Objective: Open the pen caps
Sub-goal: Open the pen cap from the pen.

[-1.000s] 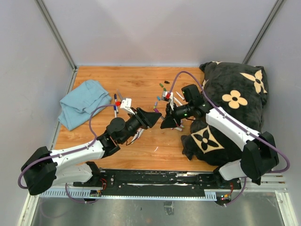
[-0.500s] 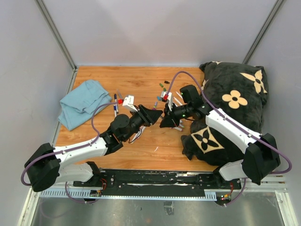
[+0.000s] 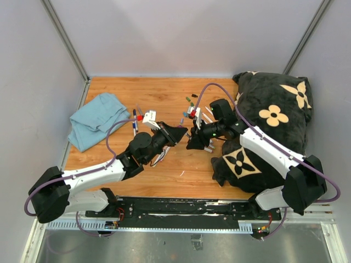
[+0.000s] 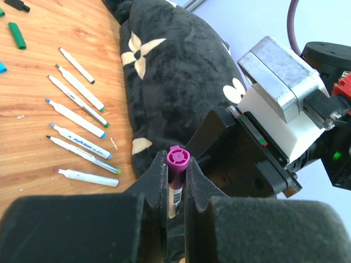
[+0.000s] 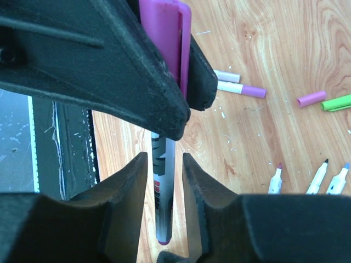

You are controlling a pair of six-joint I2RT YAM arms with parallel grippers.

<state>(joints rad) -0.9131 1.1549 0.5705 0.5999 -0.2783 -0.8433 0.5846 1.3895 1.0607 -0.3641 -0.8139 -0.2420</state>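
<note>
From above, the wood-grain worktop (image 3: 164, 93) carries a crumpled pale blue cloth (image 3: 96, 118) by its left edge. A plush black pillow (image 3: 274, 126) with cream flower shapes fills the right edge up to the far right corner. The left hand (image 3: 184, 133) and the right hand (image 3: 192, 141) meet tip to tip near the middle of the worktop. What lies between them is too small to tell here.

The left wrist view shows the left hand's matte black fingers (image 4: 155, 183) pressed onto a magenta cap (image 4: 179, 158). The cap is stubby and round-ended, with a ridged disc face, and sits just above their tips. The right hand's blocky black body is just behind it. Toward the far edge, slim white uncapped markers (image 4: 77, 118) lie in a loose row. A green cap (image 4: 17, 35) and a black cap (image 4: 16, 5) lie beyond them.

In the right wrist view, the glossy white pen barrel (image 5: 163, 186) runs straight down from the magenta cap between the right hand's fingers (image 5: 134, 189). These stand slightly parted, a thin strip of wood showing on each side of the barrel, so they are not pinching it. A loose pink cap (image 5: 311, 98) lies on the wood well off to one side.
</note>
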